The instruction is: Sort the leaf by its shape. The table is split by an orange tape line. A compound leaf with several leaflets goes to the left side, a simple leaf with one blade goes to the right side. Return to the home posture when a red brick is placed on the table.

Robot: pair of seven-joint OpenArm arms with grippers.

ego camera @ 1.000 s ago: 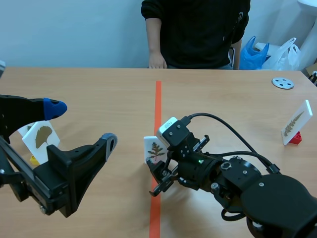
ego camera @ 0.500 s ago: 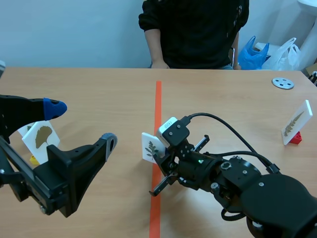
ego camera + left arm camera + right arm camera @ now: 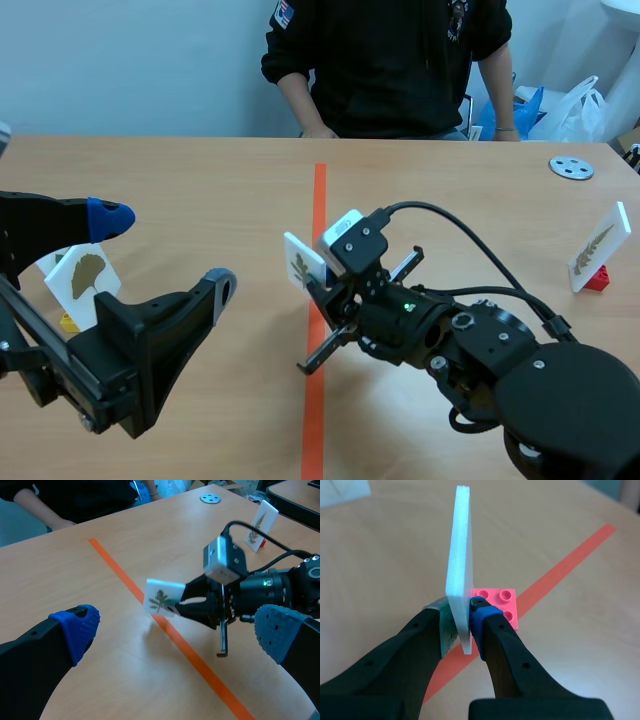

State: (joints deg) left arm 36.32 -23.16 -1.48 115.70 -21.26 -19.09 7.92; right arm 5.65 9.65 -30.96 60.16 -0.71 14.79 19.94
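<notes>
A white card (image 3: 302,262) printed with a compound leaf of several leaflets hangs above the orange tape line (image 3: 318,210), slightly to its left. My right gripper (image 3: 320,280) is shut on it. In the right wrist view the card (image 3: 459,570) stands edge-on between the pads, with a pink brick (image 3: 499,603) fixed at its base. From the left wrist the card (image 3: 161,599) faces me, held by the right gripper (image 3: 192,606). My left gripper (image 3: 165,252) is open at the left of the table, holding nothing, with its fingertips (image 3: 76,626) wide apart.
A ginkgo-leaf card (image 3: 82,277) on a yellow brick (image 3: 68,322) stands behind my left gripper. Another leaf card (image 3: 598,248) on a red brick (image 3: 599,280) stands far right. A metal disc (image 3: 571,168) lies at the back right. A person (image 3: 400,60) sits across the table.
My right gripper has lifted the compound-leaf card off the table and carried it up and leftward over the tape line. The person has shifted their arms. My left arm has kept still.
</notes>
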